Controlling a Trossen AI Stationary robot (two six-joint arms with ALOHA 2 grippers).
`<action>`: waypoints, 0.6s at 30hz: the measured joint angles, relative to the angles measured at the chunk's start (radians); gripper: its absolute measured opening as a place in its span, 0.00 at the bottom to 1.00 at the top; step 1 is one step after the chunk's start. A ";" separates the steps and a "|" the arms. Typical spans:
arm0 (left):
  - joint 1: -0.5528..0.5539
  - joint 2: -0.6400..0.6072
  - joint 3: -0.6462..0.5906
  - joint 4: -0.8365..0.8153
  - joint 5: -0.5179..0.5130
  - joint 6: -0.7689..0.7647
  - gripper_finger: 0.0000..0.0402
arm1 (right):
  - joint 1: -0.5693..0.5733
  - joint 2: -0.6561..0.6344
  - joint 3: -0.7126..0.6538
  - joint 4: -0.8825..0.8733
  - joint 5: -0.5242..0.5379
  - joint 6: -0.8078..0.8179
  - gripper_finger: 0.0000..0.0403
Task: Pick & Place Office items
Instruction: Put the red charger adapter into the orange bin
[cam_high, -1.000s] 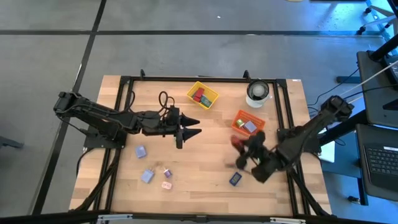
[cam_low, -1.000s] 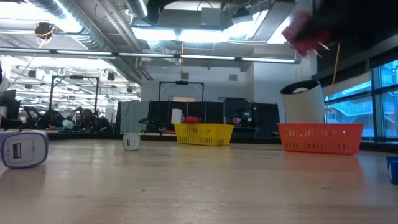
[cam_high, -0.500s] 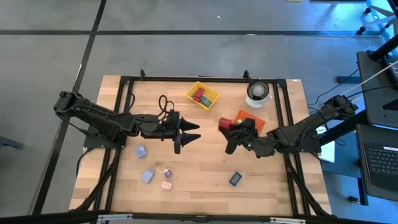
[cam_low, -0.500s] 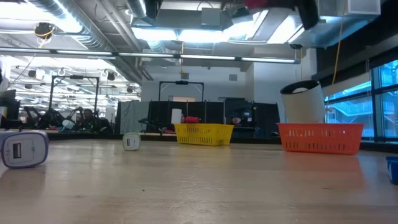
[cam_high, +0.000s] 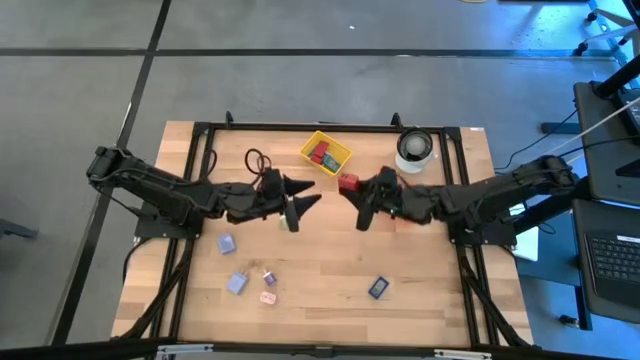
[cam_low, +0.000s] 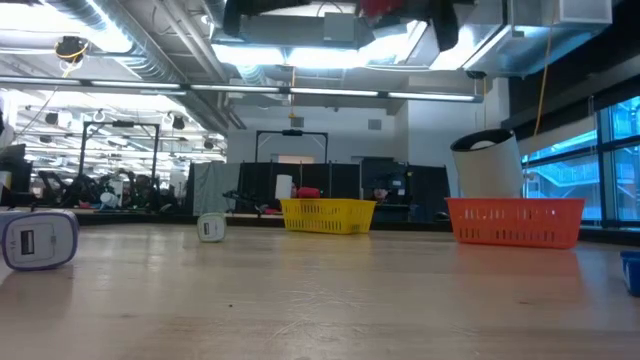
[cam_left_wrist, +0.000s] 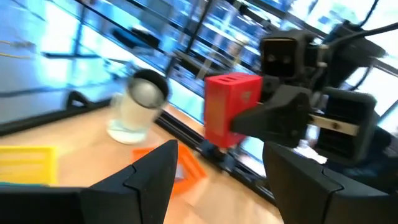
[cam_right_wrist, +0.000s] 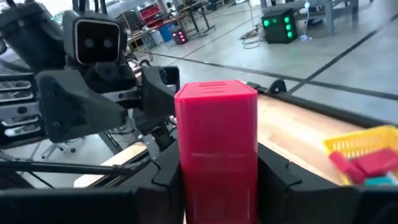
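Observation:
My right gripper (cam_high: 358, 194) is shut on a red block (cam_high: 348, 183), one of the office items, high over the table's middle. My left gripper (cam_high: 312, 194) faces it from the left, open, a short gap away and touching nothing. In the left wrist view the red block (cam_left_wrist: 229, 111) hangs just beyond my open left fingers (cam_left_wrist: 149, 177). Lavender pieces (cam_high: 227, 243) (cam_high: 237, 283), a pink one (cam_high: 268, 297) and a dark blue one (cam_high: 378, 288) lie flat on the wood. My right gripper pinches the red block between its two fingers, on two opposite side faces (cam_right_wrist: 186, 168) at the block's lower half. The fingers reach in about level from the table's right. The block stands upright past the fingertips, lifted clear of the table.
A yellow bin (cam_high: 326, 152) with red and teal pieces sits at the far middle. An orange bin (cam_low: 515, 222) is mostly hidden under my right arm in the high view. A white container (cam_high: 415, 148) stands at the far right. Black frame rails (cam_high: 200, 150) border the table.
My right gripper has risen and swung from the near right toward the table's middle and far edge, tipping up to level, carrying the red block to just in front of my left gripper. My left gripper has turned slightly toward the far edge.

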 joint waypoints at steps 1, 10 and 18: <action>0.005 0.000 0.000 0.000 -0.019 0.000 0.58 | -0.022 -0.006 0.000 0.000 -0.023 -0.015 0.31; 0.077 0.000 0.000 0.000 -0.038 -0.008 0.58 | -0.187 -0.038 0.000 -0.064 -0.187 -0.118 0.31; 0.110 0.000 0.000 0.001 -0.028 -0.009 0.58 | -0.264 -0.037 0.000 -0.368 -0.193 -0.063 0.31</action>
